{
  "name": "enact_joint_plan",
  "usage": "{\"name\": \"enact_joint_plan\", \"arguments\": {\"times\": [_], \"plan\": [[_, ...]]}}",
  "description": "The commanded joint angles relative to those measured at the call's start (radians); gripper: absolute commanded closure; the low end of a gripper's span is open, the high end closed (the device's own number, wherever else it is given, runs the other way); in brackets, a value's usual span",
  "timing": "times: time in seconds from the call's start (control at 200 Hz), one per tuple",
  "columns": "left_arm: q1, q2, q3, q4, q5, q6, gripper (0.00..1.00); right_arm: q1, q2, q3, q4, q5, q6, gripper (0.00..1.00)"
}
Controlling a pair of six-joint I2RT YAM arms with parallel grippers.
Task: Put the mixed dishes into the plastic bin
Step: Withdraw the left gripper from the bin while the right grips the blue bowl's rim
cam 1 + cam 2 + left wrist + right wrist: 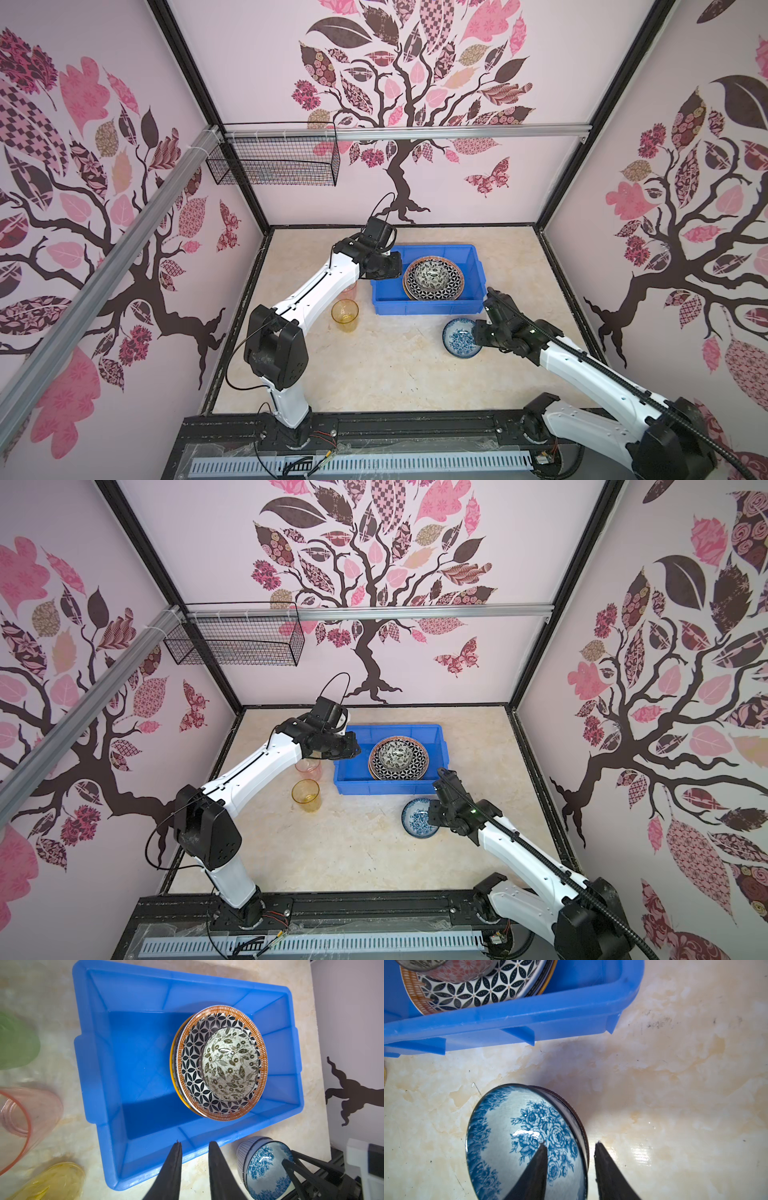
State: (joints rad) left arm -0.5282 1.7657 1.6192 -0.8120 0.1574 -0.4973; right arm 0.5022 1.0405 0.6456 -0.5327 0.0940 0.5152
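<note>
My right gripper [570,1144] straddles the bowl's [500,1136] right wall, jaws apart, one finger inside. The bowl sits on the table [675,1084] just near of the bin [432,309]. I should pinch the wall squarely, lift level, and clear the rim. My left gripper [195,1142] hovers empty, jaws apart, over the bin's left end.

In the bin [428,308], around its middle, lies a stack of plates [454,283], with a small bowl [431,275] on top. Left of the bin three cups stand in a row: front cup [345,316], middle cup [309,770], back cup [16,1043]. A second bowl [456,337] sits on the surface [395,374] just in front of the bin's right end. The left claw [195,1145] hangs over the bin's left end. The right claw [571,1145] is at that bowl's right edge, one finger inside, one outside.
</note>
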Motion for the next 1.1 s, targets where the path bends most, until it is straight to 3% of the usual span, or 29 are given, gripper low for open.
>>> {"name": "enact_joint_plan", "arguments": {"times": [0.0, 1.096], "plan": [[0.004, -0.039, -0.043, 0.018, -0.019, 0.004, 0.74, 0.004, 0.018, 0.016, 0.007, 0.02, -0.011, 0.62], [0.004, -0.123, -0.139, 0.012, -0.048, 0.002, 0.74, 0.007, 0.028, 0.029, 0.009, -0.025, -0.026, 0.92]]}}
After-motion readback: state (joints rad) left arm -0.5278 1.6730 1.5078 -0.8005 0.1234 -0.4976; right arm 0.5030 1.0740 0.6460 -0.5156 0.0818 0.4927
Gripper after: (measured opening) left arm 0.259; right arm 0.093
